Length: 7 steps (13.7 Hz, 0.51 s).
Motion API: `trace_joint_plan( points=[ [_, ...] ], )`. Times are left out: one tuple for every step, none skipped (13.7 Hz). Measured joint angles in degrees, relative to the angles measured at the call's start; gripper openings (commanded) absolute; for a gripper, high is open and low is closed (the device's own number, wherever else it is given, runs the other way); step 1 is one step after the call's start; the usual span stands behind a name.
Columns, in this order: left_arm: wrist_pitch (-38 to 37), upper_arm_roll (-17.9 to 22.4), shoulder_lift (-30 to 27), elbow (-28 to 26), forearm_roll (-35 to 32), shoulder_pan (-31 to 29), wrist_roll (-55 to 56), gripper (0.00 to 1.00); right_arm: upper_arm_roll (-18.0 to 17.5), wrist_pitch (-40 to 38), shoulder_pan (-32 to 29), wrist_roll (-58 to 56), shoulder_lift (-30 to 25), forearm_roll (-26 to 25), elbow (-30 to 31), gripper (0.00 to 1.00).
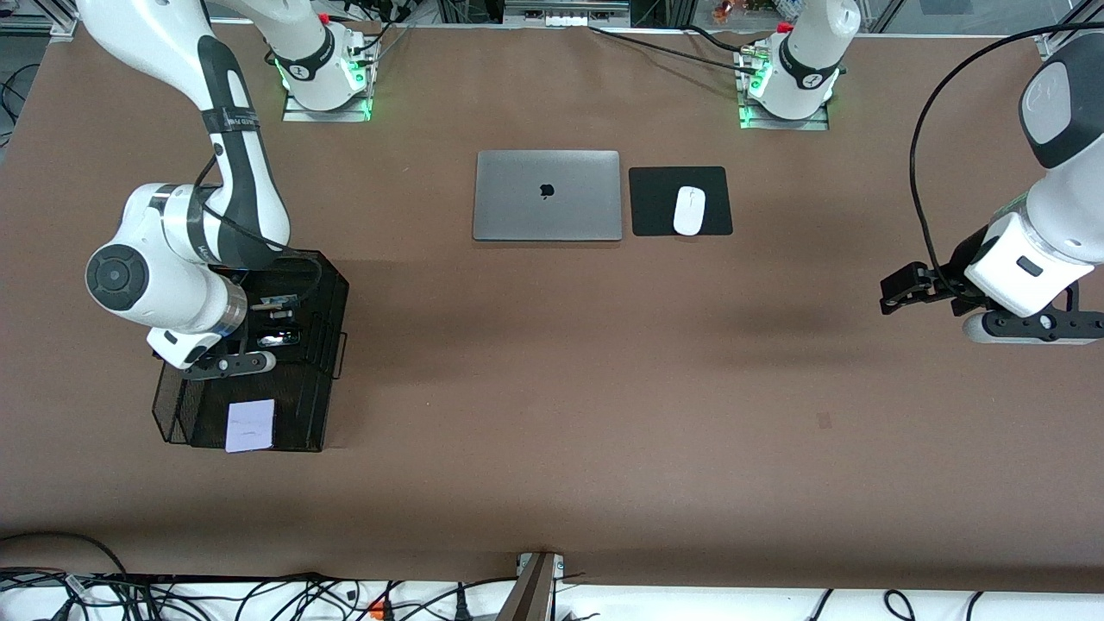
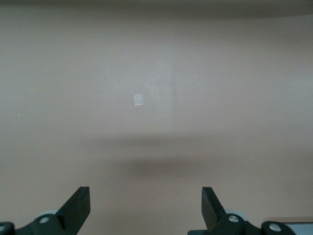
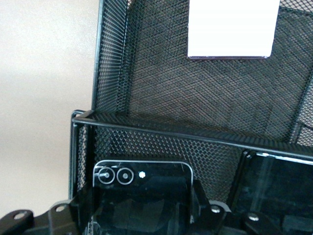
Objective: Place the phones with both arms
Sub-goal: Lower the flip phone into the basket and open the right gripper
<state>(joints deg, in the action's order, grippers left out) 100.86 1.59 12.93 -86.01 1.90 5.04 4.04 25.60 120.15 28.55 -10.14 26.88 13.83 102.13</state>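
At the middle left of the front view, the right gripper (image 1: 259, 332) is down inside a black mesh tray (image 1: 323, 371), pinching a small black folded phone (image 3: 142, 188) whose two camera rings show in the right wrist view. A pale white-lavender phone (image 1: 250, 425) lies in the tray's lower part. At the right edge, the left gripper (image 1: 897, 289) hangs with fingers (image 2: 78, 205) spread over bare brown table (image 1: 552, 414), waiting. A closed laptop (image 1: 547, 196) and a mouse (image 1: 689, 210) on its pad (image 1: 655, 203) sit at upper centre.
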Motion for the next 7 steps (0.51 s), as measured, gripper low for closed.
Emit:
trace_joint_plan(
  points=[
    [-0.1,0.0,0.0,0.0,0.0,0.0,0.0,1.00,0.0,0.2,0.0,0.0,0.1,0.2,-0.1,1.00],
    [-0.1,0.0,0.0,0.0,0.0,0.0,0.0,1.00,0.0,0.7,0.0,0.0,0.2,0.4,-0.1,1.00],
    [-0.1,0.0,0.0,0.0,0.0,0.0,0.0,1.00,0.1,1.0,0.0,0.0,0.5,0.4,-0.1,1.00],
    [-0.1,0.0,0.0,0.0,0.0,0.0,0.0,1.00,0.2,1.2,-0.1,-0.1,0.7,0.4,-0.1,1.00],
    [-0.1,0.0,0.0,0.0,0.0,0.0,0.0,1.00,0.2,1.5,-0.1,-0.1,0.9,0.6,-0.1,1.00],
    [-0.1,0.0,0.0,0.0,0.0,0.0,0.0,1.00,0.2,1.5,-0.1,-0.2,1.0,0.6,-0.2,1.00],
    [-0.1,0.0,0.0,0.0,0.0,0.0,0.0,1.00,0.2,1.5,-0.1,-0.2,1.0,0.6,-0.2,1.00]
  ],
)
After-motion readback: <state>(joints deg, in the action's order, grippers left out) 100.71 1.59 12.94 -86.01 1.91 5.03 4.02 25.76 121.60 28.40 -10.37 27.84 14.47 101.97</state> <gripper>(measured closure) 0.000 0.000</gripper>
